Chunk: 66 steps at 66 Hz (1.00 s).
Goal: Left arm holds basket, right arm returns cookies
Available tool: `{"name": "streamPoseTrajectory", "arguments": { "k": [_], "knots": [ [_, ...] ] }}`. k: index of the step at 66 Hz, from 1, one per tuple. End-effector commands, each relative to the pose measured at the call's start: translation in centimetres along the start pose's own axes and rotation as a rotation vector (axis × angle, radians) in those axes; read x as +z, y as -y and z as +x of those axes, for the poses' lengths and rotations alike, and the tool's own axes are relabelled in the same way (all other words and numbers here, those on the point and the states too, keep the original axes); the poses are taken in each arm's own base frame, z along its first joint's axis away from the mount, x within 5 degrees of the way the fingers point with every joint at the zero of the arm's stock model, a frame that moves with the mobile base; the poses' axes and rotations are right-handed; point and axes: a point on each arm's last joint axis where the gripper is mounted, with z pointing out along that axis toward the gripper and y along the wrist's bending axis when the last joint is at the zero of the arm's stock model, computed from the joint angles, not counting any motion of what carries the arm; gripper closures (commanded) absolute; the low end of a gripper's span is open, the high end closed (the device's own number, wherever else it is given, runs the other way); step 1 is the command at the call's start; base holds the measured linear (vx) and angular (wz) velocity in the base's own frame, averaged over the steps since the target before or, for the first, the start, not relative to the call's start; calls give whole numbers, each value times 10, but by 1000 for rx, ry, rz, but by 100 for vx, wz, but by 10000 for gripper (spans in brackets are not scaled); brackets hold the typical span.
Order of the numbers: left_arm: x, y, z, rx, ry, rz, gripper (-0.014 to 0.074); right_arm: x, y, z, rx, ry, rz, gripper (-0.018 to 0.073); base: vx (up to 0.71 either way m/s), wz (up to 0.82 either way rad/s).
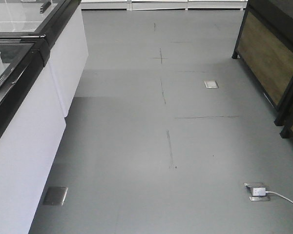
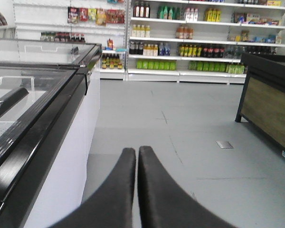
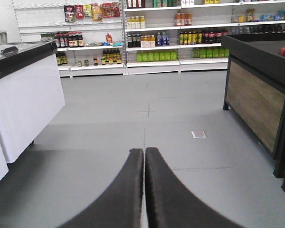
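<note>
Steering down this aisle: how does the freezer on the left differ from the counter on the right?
The freezer has plain white sides; the counter has wood panels in a black frame. The freezer is topped with black-framed glass lids; the counter's top is dark. The counter stands on black legs; the freezer shows none. Both have black trim and flank the grey floor.

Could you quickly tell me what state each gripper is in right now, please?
Left gripper: closed, holding nothing.
Right gripper: closed, holding nothing.

Supermkt, shelves (image 3: 152,48) w/ bottled drinks (image 3: 154,56), glass-top freezers (image 2: 42,123)
</note>
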Motion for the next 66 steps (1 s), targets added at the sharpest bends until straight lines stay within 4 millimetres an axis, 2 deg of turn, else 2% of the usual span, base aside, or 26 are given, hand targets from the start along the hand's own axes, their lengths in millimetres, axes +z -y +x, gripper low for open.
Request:
{"name": "streamPoseTrajectory", "arguments": {
  "k": [1,15,31,45,48,56,66],
  "knots": [
    [8,5,-37,-18,83,23,603,-1,1,-8,-8,86,12,568,0,0],
    [31,9,-78,-60,29,10,603,-1,1,-8,-8,86,12,568,0,0],
    [40,8,-76,-88,-24,1,603,-1,1,-8,-8,86,12,568,0,0],
    [39,4,-70,-111,-208,-71,595,-1,1,-8,-8,86,12,568,0,0],
    [40,3,-72,-110,-264,-92,589,-1,1,-8,-8,86,12,568,0,0],
    [46,3,-93,-118,-329,-125,558,-1,1,-8,-8,86,12,568,0,0],
    [60,4,-111,-216,-374,-165,493,-1,1,-8,-8,86,12,568,0,0]
  ]
}}
